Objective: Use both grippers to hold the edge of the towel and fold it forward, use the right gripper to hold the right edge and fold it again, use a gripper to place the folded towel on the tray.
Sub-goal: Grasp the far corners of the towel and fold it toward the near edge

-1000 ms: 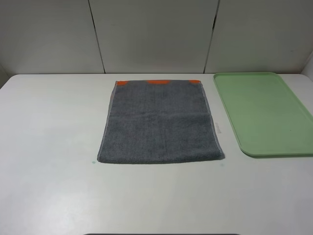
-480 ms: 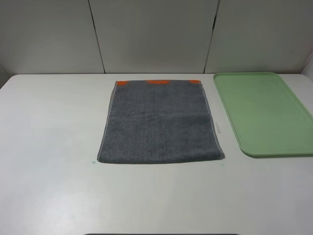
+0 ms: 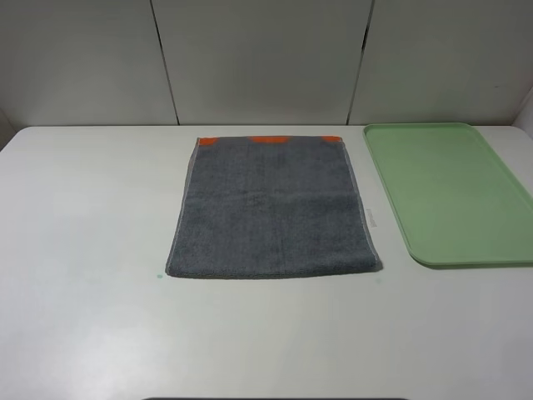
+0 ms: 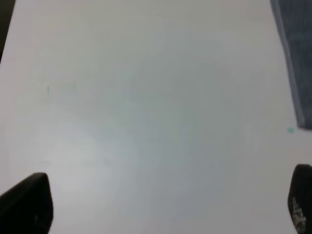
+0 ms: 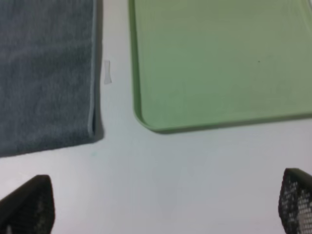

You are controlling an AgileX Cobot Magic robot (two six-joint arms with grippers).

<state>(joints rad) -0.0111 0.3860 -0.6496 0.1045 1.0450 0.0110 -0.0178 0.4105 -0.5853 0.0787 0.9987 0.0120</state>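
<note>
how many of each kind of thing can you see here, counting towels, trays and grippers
towel: 1
tray: 1
grippers: 2, the left gripper and the right gripper, seen only in the wrist views
total: 4

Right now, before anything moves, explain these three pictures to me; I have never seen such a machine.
This robot has two arms, each ending in a claw. One picture comes from a camera high over a white table; the arms are outside it. A grey towel lies spread flat, a green tray beside it. The other two come from wrist cameras. The left gripper is open over bare table; the right gripper is open near the towel's corner and the tray. Neither holds anything.
</note>
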